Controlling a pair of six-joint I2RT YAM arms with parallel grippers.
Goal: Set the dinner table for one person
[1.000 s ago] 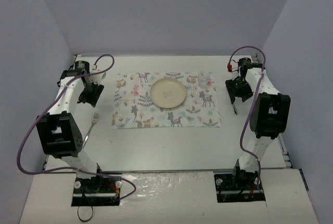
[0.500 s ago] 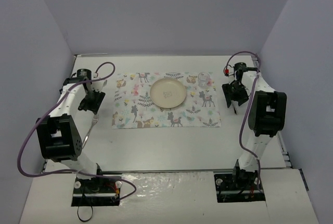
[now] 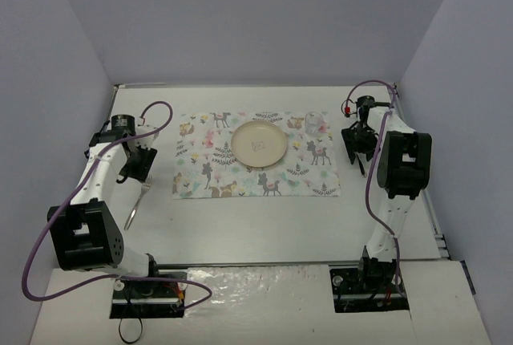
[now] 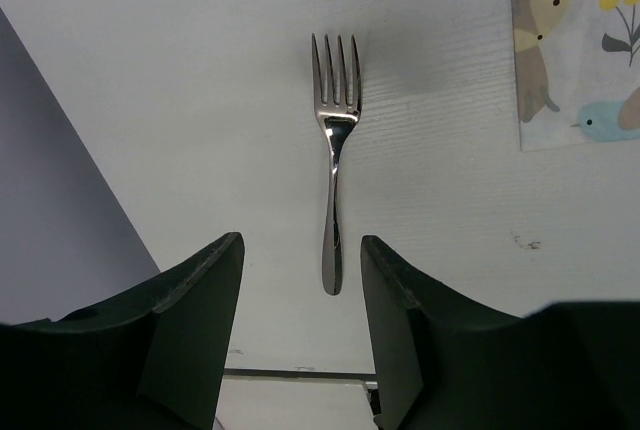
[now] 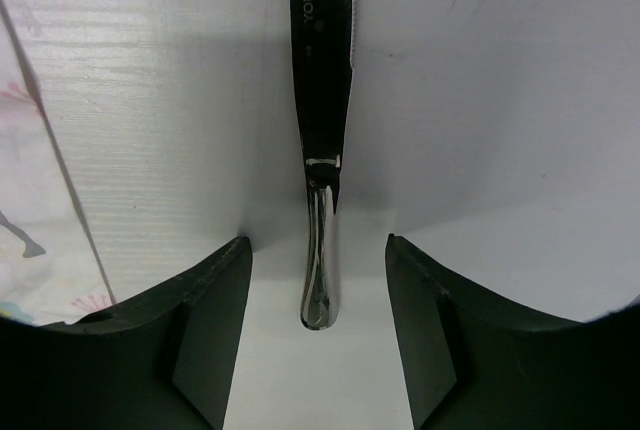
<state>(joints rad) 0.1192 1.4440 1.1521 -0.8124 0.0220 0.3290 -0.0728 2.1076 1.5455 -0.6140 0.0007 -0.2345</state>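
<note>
i see the dinner table (image 3: 256, 225) from above, with the placemat (image 3: 304, 176) on its far half and the plate (image 3: 257, 143) in the placemat's middle. the fork (image 4: 335, 140) lies on bare table between the placemat and the left edge. my left gripper (image 4: 300, 242) hangs over its handle end, fingers apart, holding nothing. the knife (image 5: 322, 100) lies toward the right edge. my right gripper (image 5: 318, 242) hovers above its handle, also parted and empty.

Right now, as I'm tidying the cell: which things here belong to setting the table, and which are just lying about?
For the job: dinner table, placemat, plate, clear glass, fork, knife.
Not for it: purple cable, walls.
</note>
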